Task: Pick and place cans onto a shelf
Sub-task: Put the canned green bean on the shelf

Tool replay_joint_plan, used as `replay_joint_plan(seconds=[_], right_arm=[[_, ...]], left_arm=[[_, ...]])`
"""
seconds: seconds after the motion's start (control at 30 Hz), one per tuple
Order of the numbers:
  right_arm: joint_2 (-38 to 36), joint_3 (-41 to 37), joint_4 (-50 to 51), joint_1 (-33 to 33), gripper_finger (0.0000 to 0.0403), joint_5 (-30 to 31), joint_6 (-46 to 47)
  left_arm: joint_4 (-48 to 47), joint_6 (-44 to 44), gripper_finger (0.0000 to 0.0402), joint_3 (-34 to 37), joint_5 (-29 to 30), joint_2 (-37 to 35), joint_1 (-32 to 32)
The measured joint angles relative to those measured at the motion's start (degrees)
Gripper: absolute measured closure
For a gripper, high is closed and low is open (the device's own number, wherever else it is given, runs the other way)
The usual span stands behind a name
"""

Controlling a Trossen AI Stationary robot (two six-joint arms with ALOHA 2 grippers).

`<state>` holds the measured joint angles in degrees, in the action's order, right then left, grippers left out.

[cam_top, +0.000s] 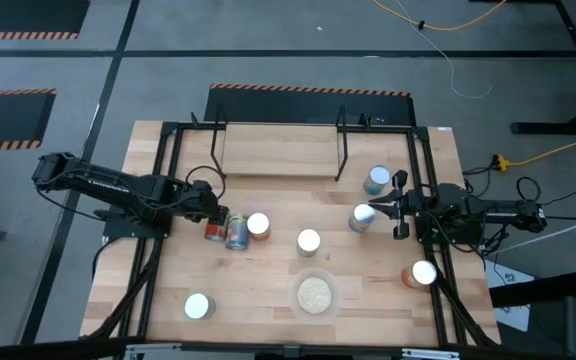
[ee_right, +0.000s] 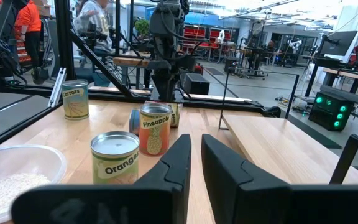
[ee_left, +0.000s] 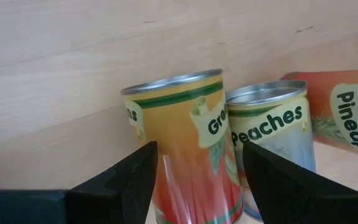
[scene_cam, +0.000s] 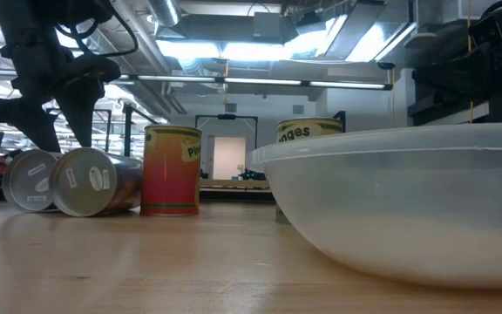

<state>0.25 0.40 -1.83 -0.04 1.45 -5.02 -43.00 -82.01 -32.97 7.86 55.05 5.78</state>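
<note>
Two cans lie on their sides at the table's middle left: a red-orange one and a blue "Peaches" one. My left gripper is open just above them. In its wrist view the fingers stand on either side of the red-orange can. Upright cans include the "Pineapple" can and the "Oranges" can. My right gripper is shut and level, at the right edge of a blue can. The light-wood shelf stands bare at the back. My right gripper's shut fingertips are at the blue can's right edge in the high view. Its own wrist view does not show that can, so I cannot tell whether they touch it.
A clear bowl of pale grains stands at the front middle. More upright cans stand at the front left, the back right and the front right. Black frame rails run along both table sides.
</note>
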Motion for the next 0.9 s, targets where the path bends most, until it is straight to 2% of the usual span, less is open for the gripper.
replay_joint_plan(seconds=[0.53,0.9], right_arm=[[0.0,0.0,0.0,0.0,0.0358,0.0,0.0],[0.0,0.0,0.0,0.0,0.0358,0.0,0.0]], left_arm=[[0.0,3.3,0.0168,-0.1,0.6,0.0,0.0],[-0.2,4.6,0.0097,-0.1,0.7,0.1,0.0]])
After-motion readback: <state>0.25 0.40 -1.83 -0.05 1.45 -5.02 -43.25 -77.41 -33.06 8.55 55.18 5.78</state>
